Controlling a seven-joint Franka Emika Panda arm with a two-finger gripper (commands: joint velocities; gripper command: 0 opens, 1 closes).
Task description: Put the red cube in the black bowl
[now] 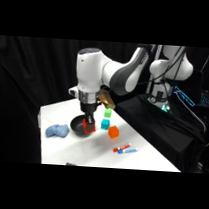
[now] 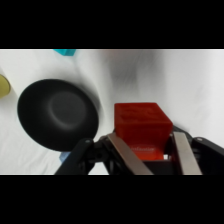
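The red cube point(image 2: 141, 127) sits between the two metal fingers of my gripper point(image 2: 148, 146), which press on its left and right sides. The black bowl point(image 2: 57, 115) lies just left of the cube in the wrist view, its hollow empty and glossy. From the side, the gripper point(image 1: 88, 124) comes straight down at the right rim of the bowl point(image 1: 78, 127), and the red cube point(image 1: 91, 128) shows at its tip. The cube does not touch the table.
A blue cloth lump point(image 1: 56, 131) lies left of the bowl. To its right stand a teal cube point(image 1: 105, 124), an orange cube point(image 1: 113, 132) and a green cube point(image 1: 108, 113). A red and a blue pen-like item point(image 1: 124, 150) lie near the front edge.
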